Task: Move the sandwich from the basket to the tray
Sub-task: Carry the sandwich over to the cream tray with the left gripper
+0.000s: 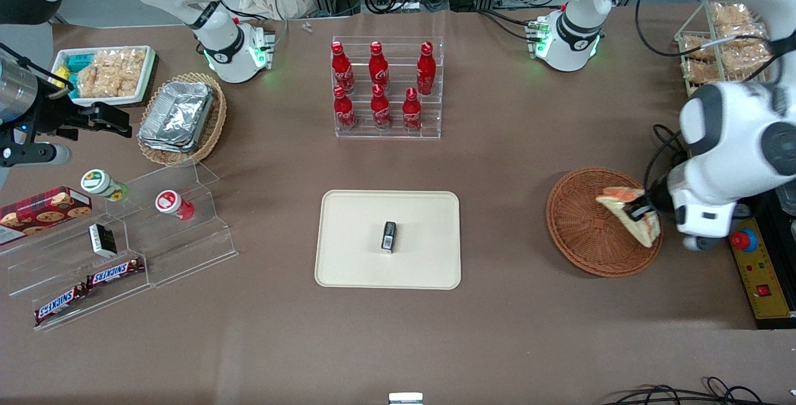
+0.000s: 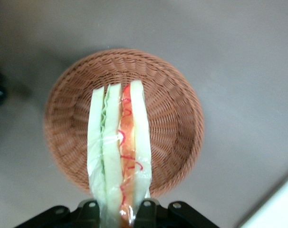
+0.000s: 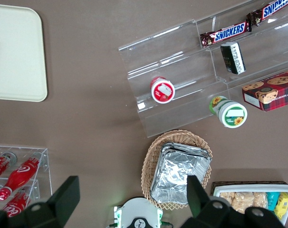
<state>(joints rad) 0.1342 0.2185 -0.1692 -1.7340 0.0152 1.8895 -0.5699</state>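
Note:
The sandwich, a wedge of pale bread with red-orange and green filling, hangs in my left gripper above the round reddish-brown basket. The gripper is shut on the sandwich, and the fingers pinch its wrapped end in the left wrist view, where the sandwich is held clear over the basket. The cream-beige tray lies on the table toward the parked arm's end from the basket, with a small dark packet on it.
A clear rack of red cola bottles stands farther from the front camera than the tray. An acrylic stand with snacks, an oval basket of foil containers and a white snack tray lie toward the parked arm's end. A control box sits beside the round basket.

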